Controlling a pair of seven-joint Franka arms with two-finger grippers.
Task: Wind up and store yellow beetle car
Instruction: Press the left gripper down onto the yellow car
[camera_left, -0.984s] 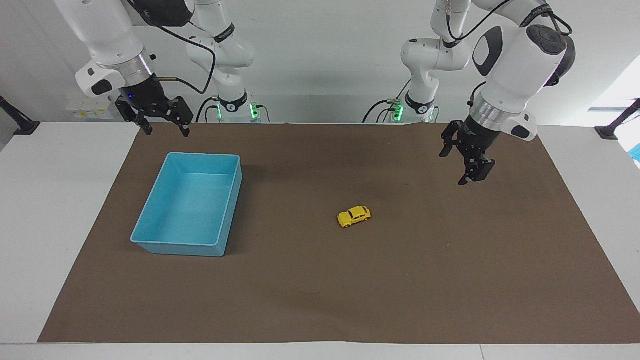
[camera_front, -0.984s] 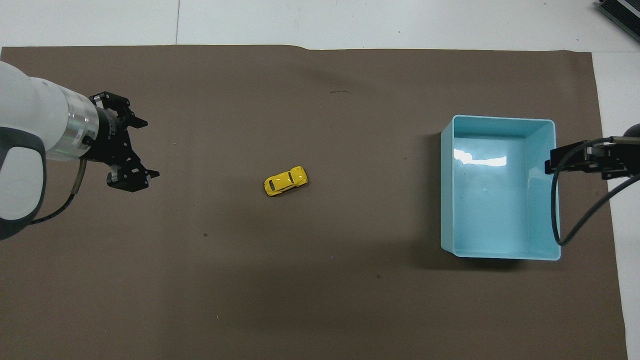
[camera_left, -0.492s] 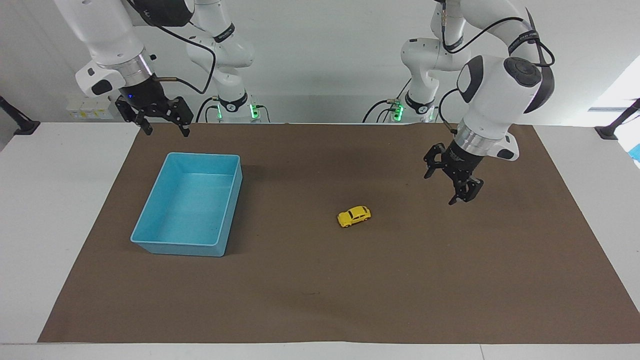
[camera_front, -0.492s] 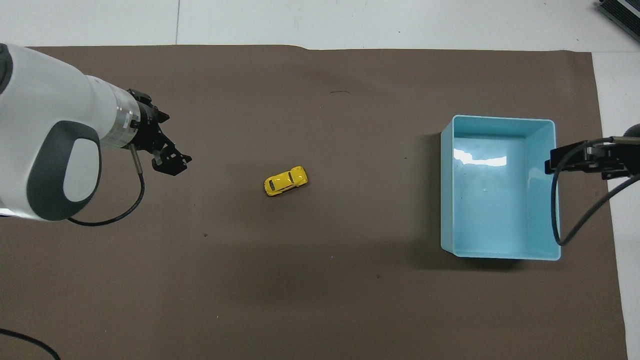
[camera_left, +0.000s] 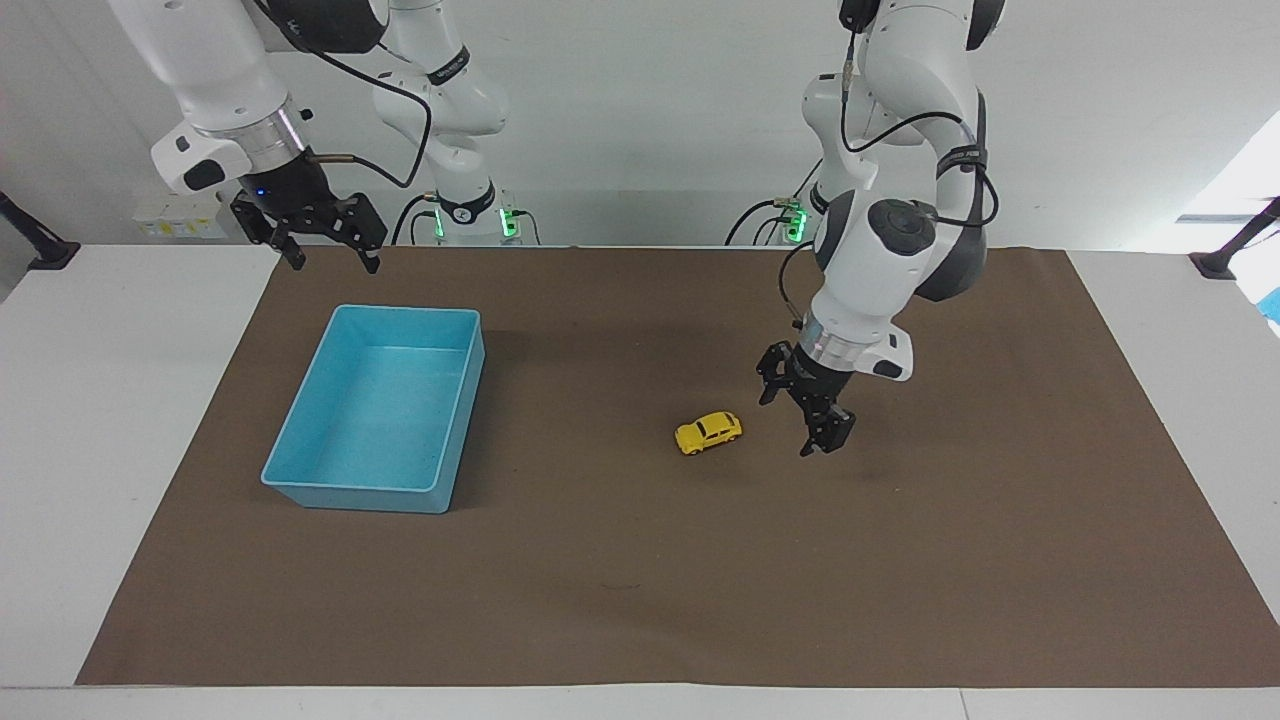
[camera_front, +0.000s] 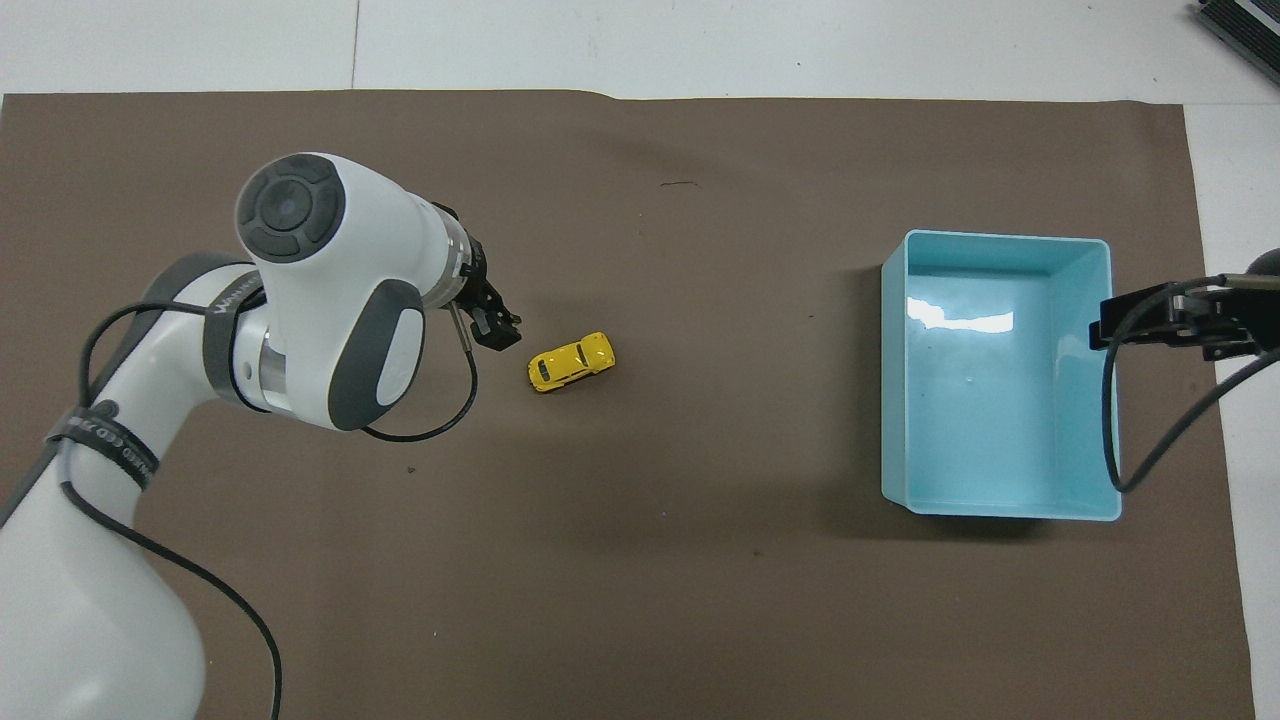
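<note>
Facing view is showing both claws whole. The left claw (camera_left: 806, 425) is hanging well above the mat at centre right of the frame, fingers spread wide and holding nothing, just beside the yellow beetle car (camera_left: 708, 432) but apart from it. The right claw (camera_left: 327, 258) is waiting at upper left of the frame, up in the air over the mat's edge by the blue tray (camera_left: 300, 440), fingers also spread wide and empty.

Overhead view is hiding most of that. The left arm's white body is filling the left half of the frame, and only the dark tip of the left claw (camera_front: 495, 330) is peeking out, close to the yellow beetle car (camera_front: 571, 361); gap and height above the surface are not readable here. The right claw (camera_front: 1170, 322) is entering at the right edge of the frame as a dark block with a cable, overlapping the rim of the blue tray (camera_front: 1095, 250); its fingers are not showing in this view.

The car is sitting on its wheels on the brown mat (camera_left: 640, 600), near frame centre in both views, well apart from the tray.

The tray is lying open, with nothing in it; the overhead view is showing only a bright glare patch on its floor.
</note>
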